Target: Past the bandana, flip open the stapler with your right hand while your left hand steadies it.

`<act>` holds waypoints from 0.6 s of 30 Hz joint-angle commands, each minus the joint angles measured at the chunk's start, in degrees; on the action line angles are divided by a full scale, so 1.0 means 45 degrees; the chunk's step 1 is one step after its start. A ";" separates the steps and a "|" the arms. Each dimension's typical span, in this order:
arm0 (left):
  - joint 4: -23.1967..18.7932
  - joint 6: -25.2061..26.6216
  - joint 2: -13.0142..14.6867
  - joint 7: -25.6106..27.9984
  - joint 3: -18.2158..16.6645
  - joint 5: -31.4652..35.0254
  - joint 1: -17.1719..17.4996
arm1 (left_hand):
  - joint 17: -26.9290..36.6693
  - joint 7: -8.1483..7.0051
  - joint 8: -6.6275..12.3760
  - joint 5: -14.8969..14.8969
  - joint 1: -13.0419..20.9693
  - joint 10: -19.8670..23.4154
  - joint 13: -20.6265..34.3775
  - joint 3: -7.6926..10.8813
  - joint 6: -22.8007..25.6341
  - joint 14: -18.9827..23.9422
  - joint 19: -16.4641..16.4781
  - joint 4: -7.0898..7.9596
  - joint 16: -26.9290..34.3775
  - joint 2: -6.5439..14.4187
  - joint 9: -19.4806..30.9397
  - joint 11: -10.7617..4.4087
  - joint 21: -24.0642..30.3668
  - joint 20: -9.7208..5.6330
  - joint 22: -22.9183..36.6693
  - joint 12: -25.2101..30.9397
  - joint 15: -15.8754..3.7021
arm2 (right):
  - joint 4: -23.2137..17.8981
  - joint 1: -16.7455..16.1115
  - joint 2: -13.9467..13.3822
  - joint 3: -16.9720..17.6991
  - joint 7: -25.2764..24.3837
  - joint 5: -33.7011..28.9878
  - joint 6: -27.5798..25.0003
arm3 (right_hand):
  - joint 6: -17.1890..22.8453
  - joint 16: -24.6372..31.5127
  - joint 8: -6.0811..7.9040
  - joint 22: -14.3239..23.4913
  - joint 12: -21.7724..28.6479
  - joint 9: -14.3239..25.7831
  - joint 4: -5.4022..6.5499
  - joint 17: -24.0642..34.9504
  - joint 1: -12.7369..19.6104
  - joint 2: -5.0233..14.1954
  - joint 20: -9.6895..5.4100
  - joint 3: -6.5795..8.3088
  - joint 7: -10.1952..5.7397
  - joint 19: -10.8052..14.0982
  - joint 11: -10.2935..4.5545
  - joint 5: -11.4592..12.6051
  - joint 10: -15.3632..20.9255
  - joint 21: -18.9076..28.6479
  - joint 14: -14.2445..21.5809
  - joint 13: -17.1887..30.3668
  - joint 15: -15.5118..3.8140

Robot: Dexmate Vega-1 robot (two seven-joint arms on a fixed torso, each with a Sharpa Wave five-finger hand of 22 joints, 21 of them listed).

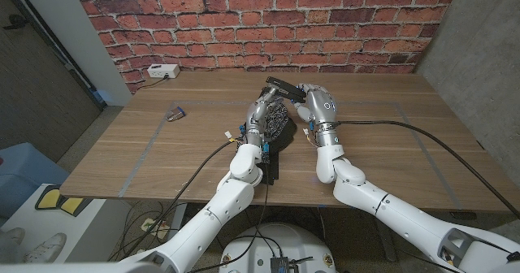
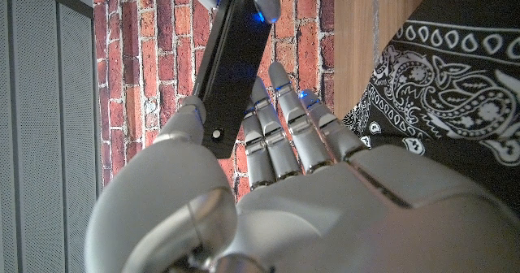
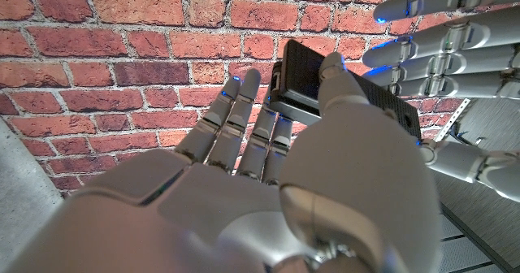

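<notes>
Stapler held between both robot hands, beyond the bandana.

The stapler (image 1: 283,87) lay past the bandana (image 1: 276,125), long axis crosswise; the left robot hand (image 1: 262,113) gripped its base while the right robot hand (image 1: 318,105) pinched the closed top arm and base together.

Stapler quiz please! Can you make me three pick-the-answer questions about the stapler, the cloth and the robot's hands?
1. Where is the stapler?
A. past the bandana, toward the brick wall
B. at the table's near edge
C. on the floor

2. What colours is the bandana?
A. red and yellow
B. black with white pattern
C. plain green

3. What are the hands doing?
A. both resting far apart
B. only one touches the stapler
C. the left hand and right hand both hold the stapler

Answers: 1 A, the head view shows it beyond the cloth. 2 B, the left wrist view shows white paisley on black. 3 C, both wrist views show fingers on it.
</notes>
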 commanded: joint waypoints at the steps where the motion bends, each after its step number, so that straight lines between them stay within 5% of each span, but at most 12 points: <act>1: 0.0167 -0.0091 -0.0053 -0.0115 0.0067 -0.0001 -0.0088 | 0.0003 -0.0475 0.0090 0.0078 0.1233 0.1262 0.0206 0.0866 0.0597 0.0163 0.0104 0.0759 -0.0010 0.1100 0.0096 -0.1136 0.0085 -0.0131 0.0019 0.0115 -0.1721 | -0.0139 -0.0088 -0.0029 -0.0005 0.0062 -0.0066 -0.0053 | 0.1832 -0.0031 0.0124 -0.0012 0.0033 0.0046 0.0682 0.0023 0.0443 0.0495 -0.0224 0.0653 -0.1630 -0.0010 -0.1231 0.0048 0.1448 0.0120 0.0114 -0.0009 -0.2267; 18: 0.0206 -0.0180 -0.0152 -0.0014 0.0046 -0.0021 -0.0034 | 0.0036 -0.0497 0.0189 0.0098 0.1393 0.1429 0.0251 0.1019 0.0706 0.0387 0.0034 0.0833 0.0014 0.1035 0.0271 -0.1142 0.0069 -0.0170 0.0011 0.0150 -0.1781 | -0.0146 -0.0127 -0.0032 0.0068 0.0082 -0.0008 -0.0078 | 0.1929 -0.0292 0.0124 -0.0052 -0.0138 -0.0027 0.0564 -0.0103 0.0439 0.0257 0.0150 0.0474 -0.1540 0.0114 -0.1153 0.0067 0.1534 0.0219 0.0062 -0.0319 -0.2250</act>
